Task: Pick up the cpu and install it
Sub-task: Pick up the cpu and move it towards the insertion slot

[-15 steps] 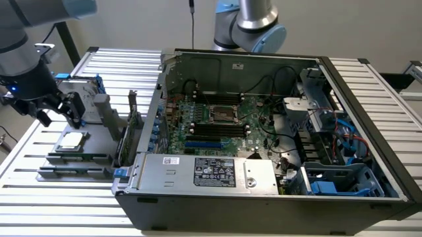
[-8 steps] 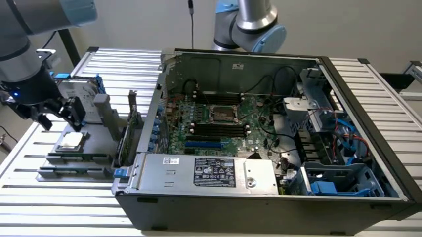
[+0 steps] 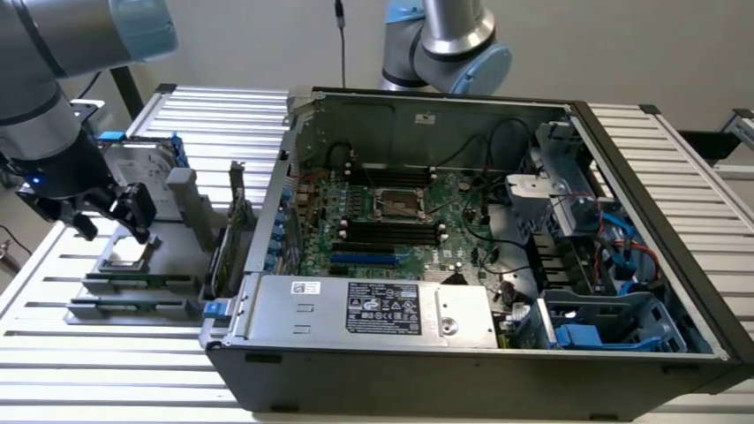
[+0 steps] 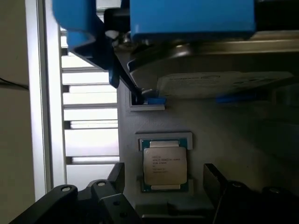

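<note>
The cpu (image 4: 164, 164), a small square chip with a silvery top and thin green rim, lies flat in a grey holder (image 4: 154, 200). In the exterior view the cpu (image 3: 126, 255) sits on the grey stand at the exterior view's left, outside the computer case. My gripper (image 3: 116, 228) hangs just above it, open, one dark finger on each side of the chip and nothing held. In the wrist view my gripper (image 4: 164, 179) straddles the cpu, apart from it. The empty socket (image 3: 396, 205) sits in the middle of the motherboard inside the open case.
A silver hard drive with blue rails (image 4: 210, 79) stands just behind the cpu holder. Flat grey blocks (image 3: 130, 307) lie in front of it on the stand. The open computer case (image 3: 471, 371) stands at the exterior view's right, and a second arm (image 3: 448, 44) rises behind it.
</note>
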`<state>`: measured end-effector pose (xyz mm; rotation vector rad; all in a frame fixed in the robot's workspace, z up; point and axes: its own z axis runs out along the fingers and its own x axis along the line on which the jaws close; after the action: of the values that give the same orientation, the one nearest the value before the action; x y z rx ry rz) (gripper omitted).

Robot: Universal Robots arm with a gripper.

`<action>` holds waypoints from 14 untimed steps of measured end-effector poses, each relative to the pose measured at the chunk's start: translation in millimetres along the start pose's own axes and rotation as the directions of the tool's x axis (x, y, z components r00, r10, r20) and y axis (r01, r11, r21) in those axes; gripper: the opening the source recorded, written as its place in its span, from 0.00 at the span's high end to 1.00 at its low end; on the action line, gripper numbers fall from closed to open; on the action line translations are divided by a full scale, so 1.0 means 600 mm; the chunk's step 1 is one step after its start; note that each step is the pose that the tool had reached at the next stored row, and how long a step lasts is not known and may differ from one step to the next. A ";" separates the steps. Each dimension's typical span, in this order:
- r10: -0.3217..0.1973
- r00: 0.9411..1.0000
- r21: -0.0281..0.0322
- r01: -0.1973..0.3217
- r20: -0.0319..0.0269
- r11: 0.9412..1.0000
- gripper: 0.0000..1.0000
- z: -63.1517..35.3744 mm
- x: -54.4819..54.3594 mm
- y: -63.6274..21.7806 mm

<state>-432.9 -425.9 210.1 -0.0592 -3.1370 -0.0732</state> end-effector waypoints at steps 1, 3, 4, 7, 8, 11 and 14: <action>0.000 1.000 0.000 0.000 0.000 1.000 0.23 0.003 0.000 -0.001; 0.000 1.000 0.000 0.000 0.000 1.000 0.23 0.009 0.000 -0.002; 0.000 1.000 0.000 0.000 0.000 1.000 0.23 0.012 0.000 -0.003; 0.000 1.000 0.000 0.000 0.000 1.000 0.23 0.021 0.000 -0.005; 0.000 1.000 0.000 0.000 0.000 1.000 0.23 0.024 0.000 -0.005; 0.000 1.000 0.000 0.000 0.000 1.000 0.23 0.026 -0.001 -0.005; 0.000 1.000 0.000 0.000 0.000 1.000 0.23 0.026 -0.001 -0.005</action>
<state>-432.7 -428.1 194.4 -0.0591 -3.1367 -0.0731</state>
